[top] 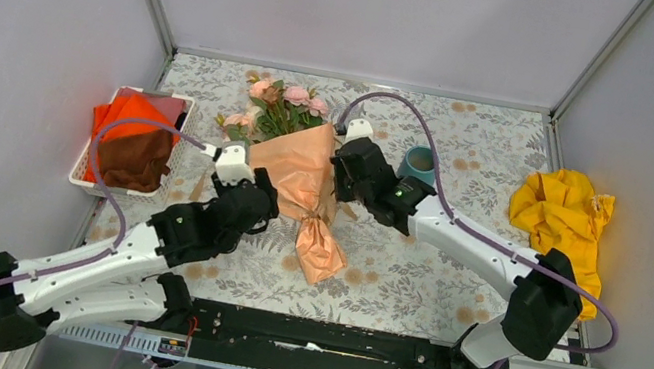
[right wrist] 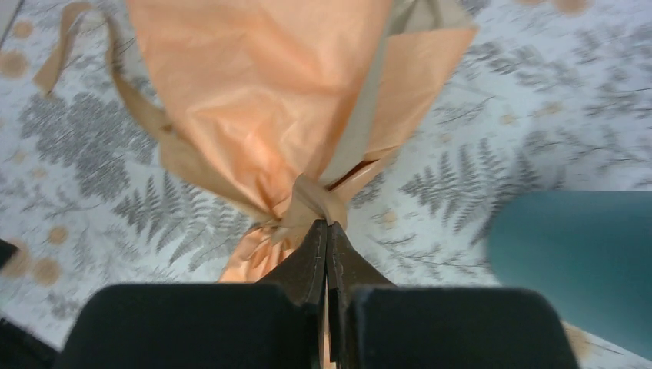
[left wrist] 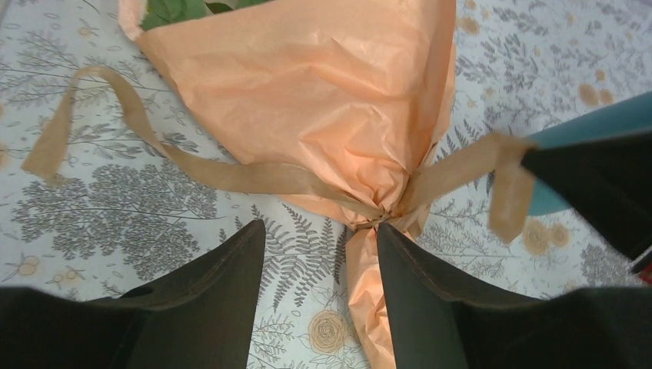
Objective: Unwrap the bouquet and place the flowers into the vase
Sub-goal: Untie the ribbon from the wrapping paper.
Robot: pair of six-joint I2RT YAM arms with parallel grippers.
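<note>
The bouquet (top: 301,165) lies in the middle of the table in crinkled peach paper (left wrist: 323,84). Its pink flowers (top: 282,100) point to the far side. Tan ribbon (left wrist: 231,173) is tied at the neck (right wrist: 307,201), and one loose tail trails left. My left gripper (left wrist: 319,231) stands open just before the knot; its right finger touches the paper's tail and nothing lies between the fingers. My right gripper (right wrist: 328,227) is shut on the other ribbon end, away from the knot. The teal vase (top: 421,164) stands upright just right of it.
A white basket (top: 99,187) with orange and brown cloths sits at the left edge. A yellow cloth (top: 561,216) lies bunched at the right. Grey walls close in the far side and both flanks. The vase (right wrist: 577,261) is close beside my right wrist.
</note>
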